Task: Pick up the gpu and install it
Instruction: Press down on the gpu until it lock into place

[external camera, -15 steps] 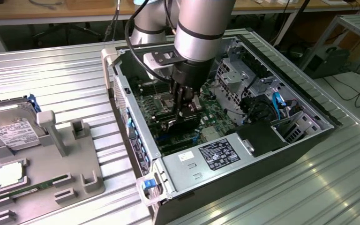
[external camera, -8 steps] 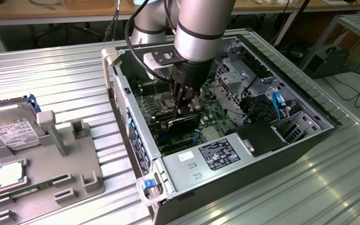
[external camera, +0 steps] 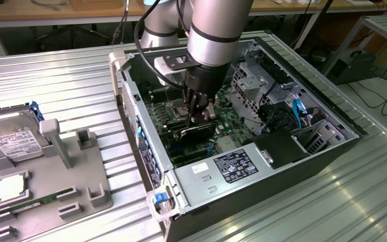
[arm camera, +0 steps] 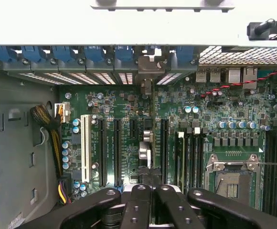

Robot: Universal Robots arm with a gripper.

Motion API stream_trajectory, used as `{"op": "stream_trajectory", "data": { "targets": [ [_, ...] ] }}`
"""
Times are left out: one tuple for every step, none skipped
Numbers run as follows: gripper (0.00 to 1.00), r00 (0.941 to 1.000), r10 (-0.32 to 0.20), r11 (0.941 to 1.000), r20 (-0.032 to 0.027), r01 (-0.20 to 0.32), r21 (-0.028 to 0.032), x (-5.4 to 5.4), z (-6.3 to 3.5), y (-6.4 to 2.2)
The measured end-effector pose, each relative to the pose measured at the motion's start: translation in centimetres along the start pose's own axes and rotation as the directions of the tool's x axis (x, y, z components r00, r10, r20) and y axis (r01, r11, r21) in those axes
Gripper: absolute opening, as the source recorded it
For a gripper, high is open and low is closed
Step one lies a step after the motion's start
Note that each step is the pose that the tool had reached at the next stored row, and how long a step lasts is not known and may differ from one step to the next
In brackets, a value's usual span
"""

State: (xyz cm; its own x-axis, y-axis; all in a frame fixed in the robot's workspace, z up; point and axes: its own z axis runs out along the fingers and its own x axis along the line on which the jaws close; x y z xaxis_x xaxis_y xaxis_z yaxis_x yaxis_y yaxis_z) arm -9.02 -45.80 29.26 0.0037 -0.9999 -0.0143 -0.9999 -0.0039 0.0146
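Observation:
My gripper (external camera: 197, 117) reaches down into the open computer case (external camera: 331, 113) and is shut on the gpu (external camera: 197, 132). The gpu is a thin black card held on edge just over the green motherboard (external camera: 231, 123). In the wrist view the gpu (arm camera: 146, 143) runs edge-on away from my gripper (arm camera: 150, 187), between the long black expansion slots (arm camera: 115, 150). Its silver bracket (arm camera: 148, 66) is at the row of rear slot openings under the blue clips. I cannot tell whether its lower edge sits in a slot.
A grey fixture (external camera: 52, 176) at the exterior view's left holds a silver hard drive (external camera: 12, 141), a CPU (external camera: 8, 187) and a green memory stick (external camera: 32, 204). Inside the case are the power supply (external camera: 231, 169), a white slot (arm camera: 85, 148), a CPU socket (arm camera: 231, 180) and cables (arm camera: 50, 129).

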Motion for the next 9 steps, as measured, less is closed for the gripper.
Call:
{"op": "stream_trajectory", "data": {
  "targets": [
    [0.11,1.0,0.0,1.0,0.0,0.0,0.0,0.0,0.0,0.0],
    [0.11,1.0,0.0,1.0,0.0,0.0,0.0,0.0,0.0,0.0],
    [0.11,1.0,0.0,1.0,0.0,0.0,0.0,0.0,0.0,0.01],
    [0.11,1.0,0.0,1.0,-0.0001,0.0,-0.0001,0.0,0.0,0.14],
    [0.11,1.0,0.0,1.0,-0.0002,0.0,-0.0001,0.0,0.0,0.48],
    [0.11,1.0,0.0,1.0,0.0,0.0,0.0,0.0,0.01,0.91],
    [0.11,1.0,0.0,1.0,0.0,0.0,0.0,0.0,0.02,1.36],
    [0.11,1.0,0.0,1.0,0.0,0.0,0.0,0.0,0.02,1.74],
    [0.11,1.0,0.0,1.0,0.0,0.0,0.0001,0.0,0.03,2.11]
  ]
}}
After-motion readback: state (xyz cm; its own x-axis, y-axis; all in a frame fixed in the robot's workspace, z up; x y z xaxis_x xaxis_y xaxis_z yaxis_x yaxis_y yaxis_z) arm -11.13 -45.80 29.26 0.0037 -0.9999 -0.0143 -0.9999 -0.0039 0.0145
